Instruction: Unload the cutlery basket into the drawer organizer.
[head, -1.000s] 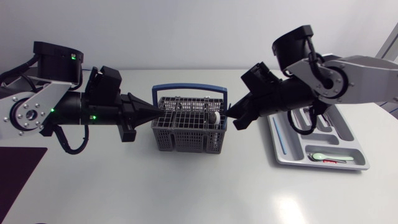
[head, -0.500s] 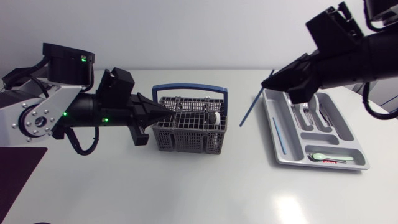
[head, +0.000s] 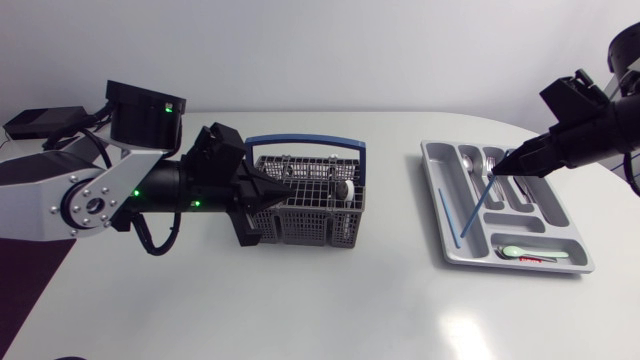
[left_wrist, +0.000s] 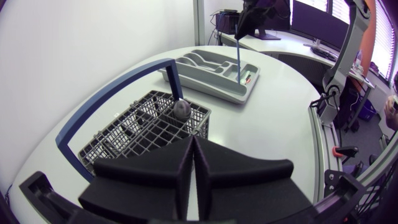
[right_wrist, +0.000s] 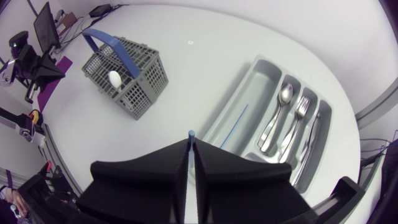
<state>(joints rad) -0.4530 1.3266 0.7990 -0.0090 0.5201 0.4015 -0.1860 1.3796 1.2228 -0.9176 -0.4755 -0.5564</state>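
Note:
The grey cutlery basket (head: 318, 214) with its blue handle (head: 305, 141) stands mid-table and holds a white round-ended piece (head: 343, 189). My left gripper (head: 293, 186) is shut and empty, its tip over the basket's left rim; in its own wrist view the left gripper (left_wrist: 193, 149) has the basket (left_wrist: 149, 121) just ahead of it. My right gripper (head: 502, 171) is shut on a thin blue stick (head: 477, 205) that hangs tilted over the grey drawer organizer (head: 437, 217). Only the stick's top end (right_wrist: 191, 133) shows between the right gripper (right_wrist: 191, 148) fingers.
The organizer holds a second blue stick (head: 445, 213) in its long left slot, spoons and forks (head: 487, 178) in the middle slots, and a pale green spoon (head: 512, 250) in the front slot. A dark mat (head: 28, 262) lies at the table's left edge.
My right arm has carried the blue stick from beside the basket rightwards to above the organizer. My left arm has shifted right, its tip now over the basket's rim.

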